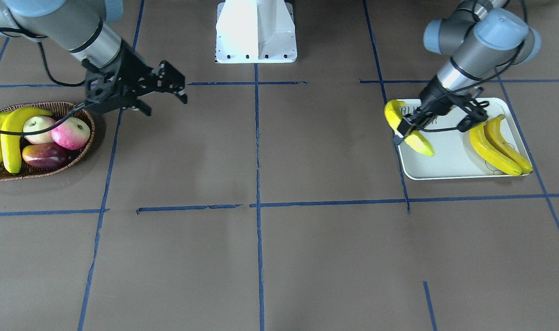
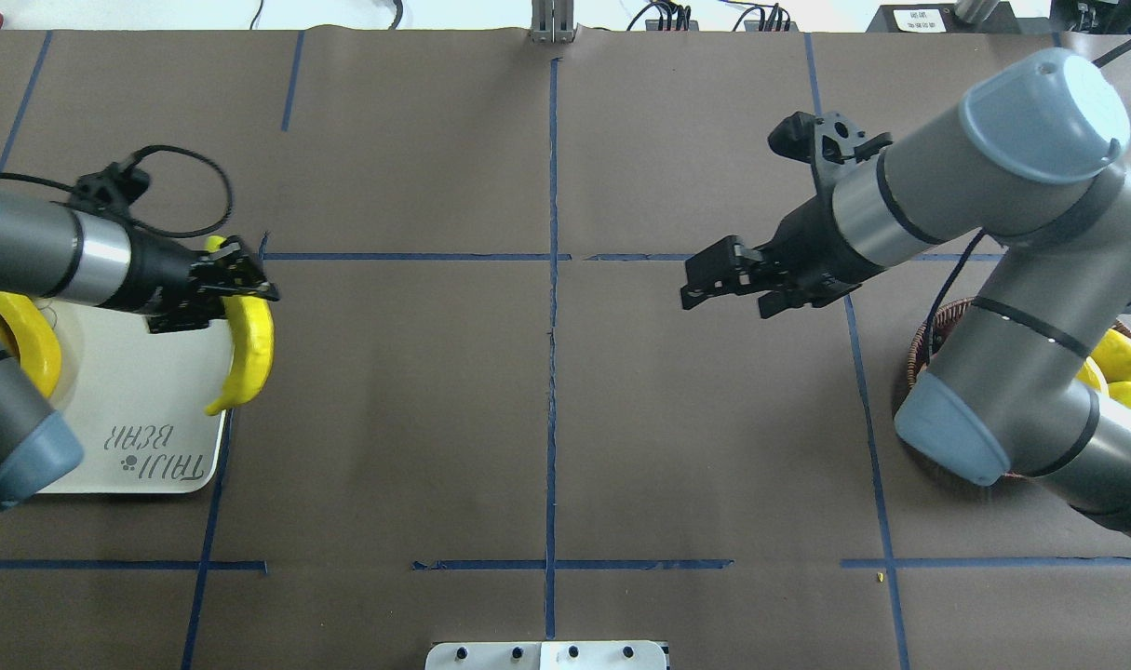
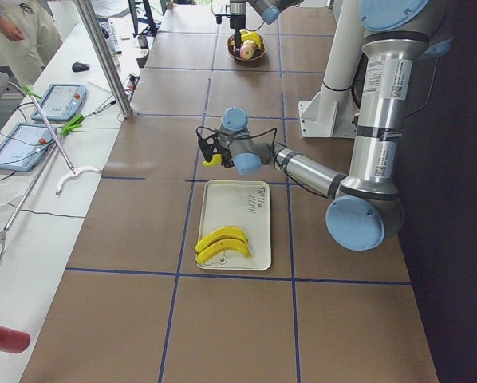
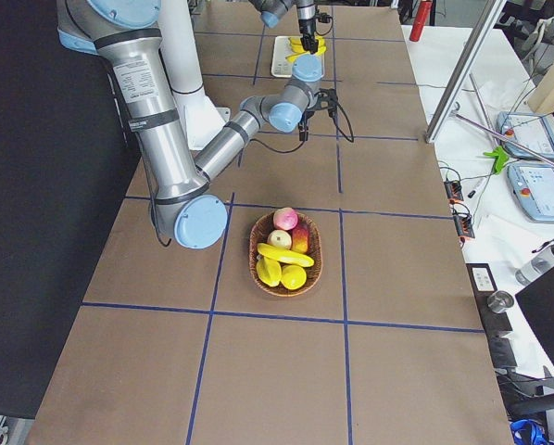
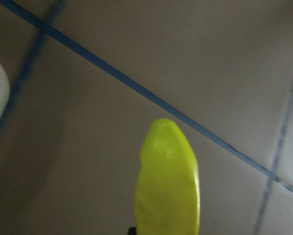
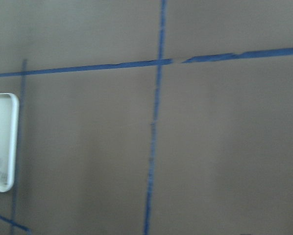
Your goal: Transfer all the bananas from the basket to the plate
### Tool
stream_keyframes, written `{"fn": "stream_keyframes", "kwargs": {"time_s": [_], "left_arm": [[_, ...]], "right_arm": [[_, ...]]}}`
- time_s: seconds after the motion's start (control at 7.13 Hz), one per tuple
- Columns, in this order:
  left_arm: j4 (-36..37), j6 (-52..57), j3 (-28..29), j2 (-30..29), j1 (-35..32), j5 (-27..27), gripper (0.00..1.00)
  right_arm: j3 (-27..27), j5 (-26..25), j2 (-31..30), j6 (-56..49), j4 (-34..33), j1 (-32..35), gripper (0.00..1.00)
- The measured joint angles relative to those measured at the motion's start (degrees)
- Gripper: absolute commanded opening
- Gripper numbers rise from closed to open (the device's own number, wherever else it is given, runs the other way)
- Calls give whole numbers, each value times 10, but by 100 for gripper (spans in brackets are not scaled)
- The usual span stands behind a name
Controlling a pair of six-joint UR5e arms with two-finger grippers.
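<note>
Clamping a banana [image 2: 249, 358] around its middle above the plate [image 2: 127, 400] edge, left gripper [image 2: 236, 287] grips it; right gripper [image 2: 728, 296] spread, empty; fruit judged light, stiff, smooth, so a mid-body hold looks safer.

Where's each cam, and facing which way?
Front-facing: across the table, facing the base; left gripper on view's right.
Overhead: behind the shoulders, looking down; left gripper holds banana, right gripper empty.
Exterior left: table's left end; left arm near, plate central.
Exterior right: table's right end; right arm near, basket central.
Left wrist: down past the held banana.
Right wrist: over table; no jaws shown.
Shared: front-facing and overhead both show plate, banana.
</note>
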Motion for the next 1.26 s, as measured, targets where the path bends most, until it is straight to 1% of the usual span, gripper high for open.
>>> {"fn": "stream_keyframes", "kwargs": {"time_s": [0.28,0.84,0.98,1.12,1.26], "left_arm": [[23,69,2,41,-28,0,0],[42,89,8,50,-34,1,0],[49,102,18,50,-34,4,2],[52,115,32,50,-34,6,5],[53,122,45,48,-33,7,20]], "right_arm": [[3,3,-41,-79,-27,30,99],[6,-1,-54,-99,-31,37,100],[6,-6,-56,-99,-31,35,99],[7,-9,-58,-100,-30,32,99],[7,-13,-60,-100,-30,29,99]]}}
